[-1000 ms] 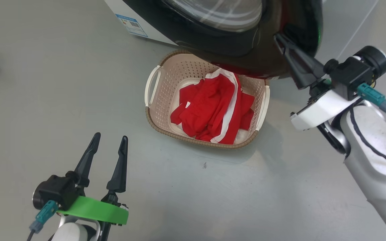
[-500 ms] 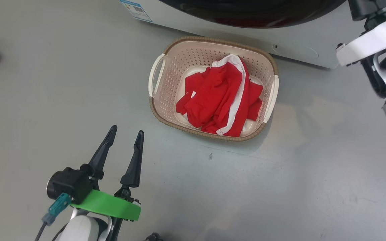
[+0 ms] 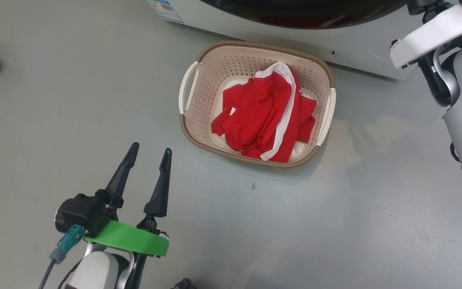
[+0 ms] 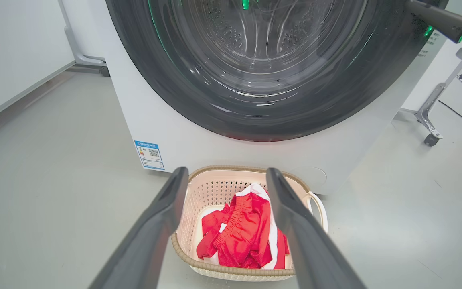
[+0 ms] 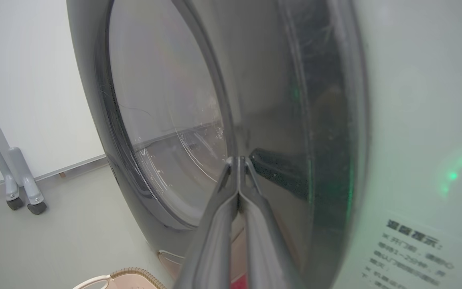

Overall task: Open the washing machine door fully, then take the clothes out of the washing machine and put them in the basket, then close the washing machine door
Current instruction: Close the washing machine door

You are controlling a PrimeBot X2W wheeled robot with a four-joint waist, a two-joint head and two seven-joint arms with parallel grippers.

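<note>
One change: we found the washing machine door shut, likely ending the task; right jaws pinched together, left jaws wide.

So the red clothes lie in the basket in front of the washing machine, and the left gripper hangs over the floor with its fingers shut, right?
Not quite. The left gripper has its fingers open, spread apart with nothing between them; the head view and the left wrist view both show it. The rest holds: the clothes lie in the basket in front of the washing machine.
</note>
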